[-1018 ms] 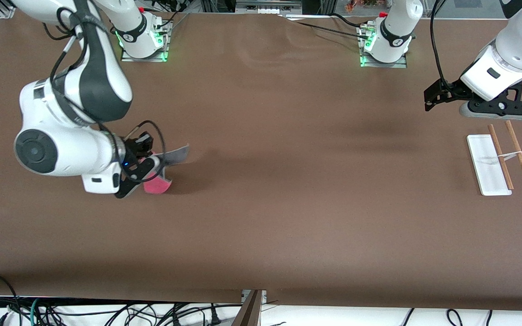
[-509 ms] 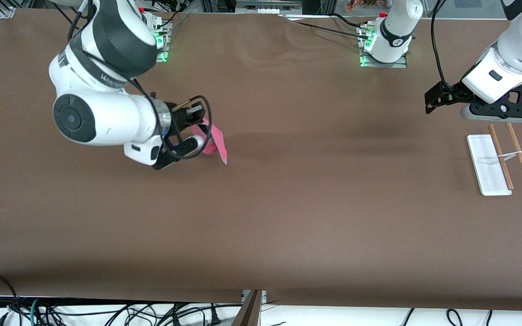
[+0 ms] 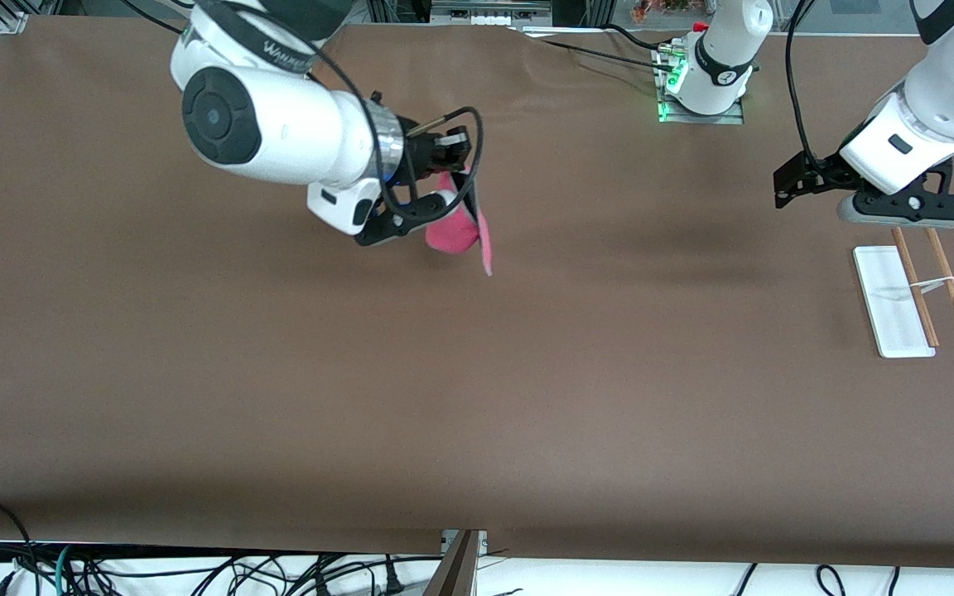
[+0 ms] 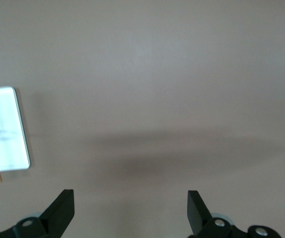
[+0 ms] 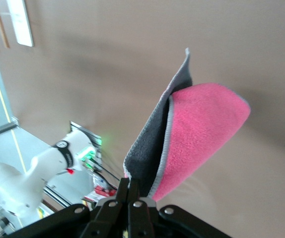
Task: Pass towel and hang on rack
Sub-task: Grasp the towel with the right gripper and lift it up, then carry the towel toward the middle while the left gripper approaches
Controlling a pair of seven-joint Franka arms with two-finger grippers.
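Note:
The pink-red towel (image 3: 454, 232) hangs folded in the air over the table's middle, toward the robots' bases, its dark grey underside showing. My right gripper (image 3: 449, 199) is shut on its pale-edged corner. In the right wrist view the towel (image 5: 202, 134) droops from the pinched fingers of the right gripper (image 5: 131, 191). The rack (image 3: 912, 290) lies at the left arm's end, a white base (image 3: 891, 306) with two brown rods (image 3: 953, 285). My left gripper (image 3: 908, 213) hovers open high above the table near the rack's end nearest the bases. In the left wrist view the left gripper (image 4: 131, 208) holds nothing, with the rack (image 4: 6, 129) off to one side.
Both arm bases (image 3: 705, 79) stand along the table edge farthest from the front camera. Cables lie past the table's near edge (image 3: 195, 571). Brown tabletop (image 3: 651, 372) stretches between the towel and the rack.
My right arm has lifted the towel off the table and carried it toward the middle and the bases. The left gripper has barely shifted near the rack.

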